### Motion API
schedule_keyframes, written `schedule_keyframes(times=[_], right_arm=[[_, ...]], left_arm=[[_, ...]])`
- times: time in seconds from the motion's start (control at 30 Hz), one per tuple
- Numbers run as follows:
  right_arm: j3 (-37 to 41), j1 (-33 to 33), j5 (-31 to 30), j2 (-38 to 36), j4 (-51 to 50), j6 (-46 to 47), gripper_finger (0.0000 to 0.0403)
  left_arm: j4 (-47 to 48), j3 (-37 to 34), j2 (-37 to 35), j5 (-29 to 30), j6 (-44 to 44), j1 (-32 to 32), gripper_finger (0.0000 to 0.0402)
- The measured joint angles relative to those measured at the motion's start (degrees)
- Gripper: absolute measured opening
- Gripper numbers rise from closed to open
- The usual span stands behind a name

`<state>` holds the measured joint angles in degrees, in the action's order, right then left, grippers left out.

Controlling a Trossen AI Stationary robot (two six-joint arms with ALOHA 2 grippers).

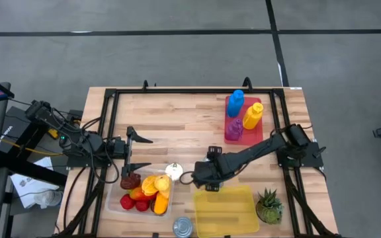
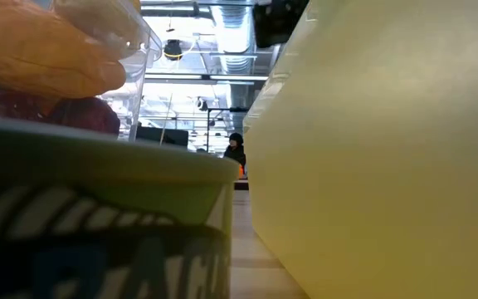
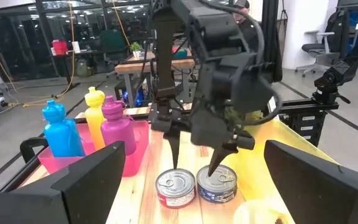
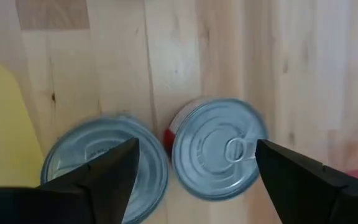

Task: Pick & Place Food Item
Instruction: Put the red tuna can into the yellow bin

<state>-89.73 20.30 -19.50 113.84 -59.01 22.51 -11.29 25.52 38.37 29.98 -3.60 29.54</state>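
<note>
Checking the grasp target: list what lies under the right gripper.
A red-sided can and a blue-labelled can stand side by side on the wooden table, below the open right gripper. In the overhead view its arm covers both.

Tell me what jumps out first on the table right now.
The right gripper hangs over two tins standing side by side, a red-labelled tin and a blue-labelled tin, its jaws straddling the red one without touching it. Beside them lies the yellow tray, near the table's front edge. To the left, a clear tub of bright fruit sits by the waiting left gripper.
</note>
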Motion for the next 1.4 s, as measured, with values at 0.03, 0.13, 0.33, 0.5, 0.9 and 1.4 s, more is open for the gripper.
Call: schedule_keyframes(times=[0.03, 0.13, 0.33, 0.5, 0.9, 1.4], right_arm=[[0.5, -0.5, 0.8, 0.0, 0.5, 0.0, 0.0311], [2.7, -2.0, 1.9, 0.0, 4.0, -0.2, 0.0311], [3.9, -3.7, 2.8, 0.9, 8.0, -0.2, 0.0309], [3.8, -3.7, 3.3, 2.0, 9.2, 0.0, 0.0289], [3.9, -3.5, 4.5, 2.4, 6.8, 0.7, 0.0210], [3.7, -3.5, 3.8, 5.8, 3.9, -0.6, 0.0169]], left_arm=[[0.0, 0.0, 0.0, 0.0, 0.0, 0.0, 0.0374], [0.2, 0.0, 0.0, 0.0, 0.0, 0.0, 0.0374], [1.0, 0.0, 0.0, 0.0, 0.0, 0.0, 0.0374], [1.3, 0.0, 0.0, 0.2, 0.0, 0.0, 0.0374], [1.4, 0.0, 0.0, 0.5, 0.0, 0.0, 0.0374], [1.4, 0.0, 0.0, 0.5, 0.0, 0.0, 0.0374]])
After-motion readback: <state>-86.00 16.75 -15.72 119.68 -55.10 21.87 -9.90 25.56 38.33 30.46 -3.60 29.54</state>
